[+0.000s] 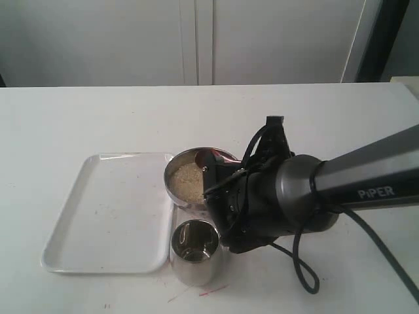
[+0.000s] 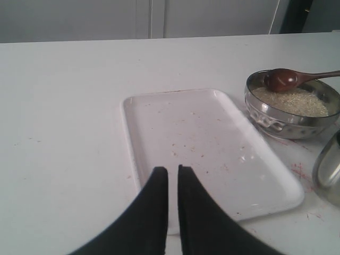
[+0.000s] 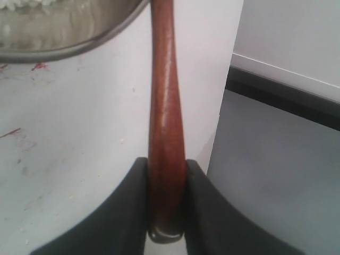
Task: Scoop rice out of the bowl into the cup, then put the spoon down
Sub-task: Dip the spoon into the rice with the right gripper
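Right wrist view: the right gripper (image 3: 167, 164) clamps the handle of the spoon (image 3: 164, 95), leaving its length free to reach. Its head hangs over the rice (image 2: 295, 101) in the bowl (image 2: 265, 117), seemingly empty. The cup (image 1: 194, 265) stands beside the bowl. The left gripper (image 2: 172, 172), nearly closed, holds nothing.

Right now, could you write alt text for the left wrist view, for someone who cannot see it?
A wooden spoon reaches over the rice in a steel bowl, beside a white tray. The left end effector, black and empty, points at the tray; a steel cup peeks in.
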You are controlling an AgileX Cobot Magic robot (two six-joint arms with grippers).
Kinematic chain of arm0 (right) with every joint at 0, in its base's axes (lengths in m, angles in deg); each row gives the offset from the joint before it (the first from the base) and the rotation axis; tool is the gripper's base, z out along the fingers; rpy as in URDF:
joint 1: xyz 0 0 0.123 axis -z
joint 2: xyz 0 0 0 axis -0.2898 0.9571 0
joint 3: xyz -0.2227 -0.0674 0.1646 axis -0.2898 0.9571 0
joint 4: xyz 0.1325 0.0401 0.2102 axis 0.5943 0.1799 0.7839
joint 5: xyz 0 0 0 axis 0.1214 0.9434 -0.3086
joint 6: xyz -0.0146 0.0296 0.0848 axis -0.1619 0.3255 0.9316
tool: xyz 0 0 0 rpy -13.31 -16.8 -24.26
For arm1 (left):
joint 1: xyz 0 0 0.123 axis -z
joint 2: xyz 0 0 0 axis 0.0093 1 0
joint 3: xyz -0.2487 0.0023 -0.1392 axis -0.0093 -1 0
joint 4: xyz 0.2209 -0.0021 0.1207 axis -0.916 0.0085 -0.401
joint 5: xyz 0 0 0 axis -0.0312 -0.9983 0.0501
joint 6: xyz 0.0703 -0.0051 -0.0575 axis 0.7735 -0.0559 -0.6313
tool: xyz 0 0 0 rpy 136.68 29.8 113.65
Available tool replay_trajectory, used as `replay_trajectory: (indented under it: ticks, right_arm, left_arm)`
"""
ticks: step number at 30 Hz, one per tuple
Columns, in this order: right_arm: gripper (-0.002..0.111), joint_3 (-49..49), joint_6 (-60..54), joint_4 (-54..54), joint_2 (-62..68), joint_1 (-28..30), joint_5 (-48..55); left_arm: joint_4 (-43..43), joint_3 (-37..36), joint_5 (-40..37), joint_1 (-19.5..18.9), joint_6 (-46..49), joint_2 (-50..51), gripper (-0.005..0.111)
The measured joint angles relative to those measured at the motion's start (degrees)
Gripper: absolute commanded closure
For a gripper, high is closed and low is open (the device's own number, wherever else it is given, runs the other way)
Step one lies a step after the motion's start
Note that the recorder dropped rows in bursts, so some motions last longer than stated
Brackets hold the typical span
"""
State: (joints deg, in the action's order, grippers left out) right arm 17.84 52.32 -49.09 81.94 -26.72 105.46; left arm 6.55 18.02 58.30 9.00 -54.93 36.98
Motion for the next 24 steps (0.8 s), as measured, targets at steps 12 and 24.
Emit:
replay_trajectory:
  ticks: [12, 24]
  right_arm:
    - [0.108, -0.13, -1.38, 1.82, 0.00, 0.00, 0.23]
    - [0.108, -0.57, -4.54, 5.69, 0.00, 0.00, -0.68]
  left_arm:
    - [0.00, 0.00, 0.00, 0.00, 0.00, 0.00, 0.092]
    - [0.00, 0.00, 0.00, 0.00, 0.00, 0.00, 0.092]
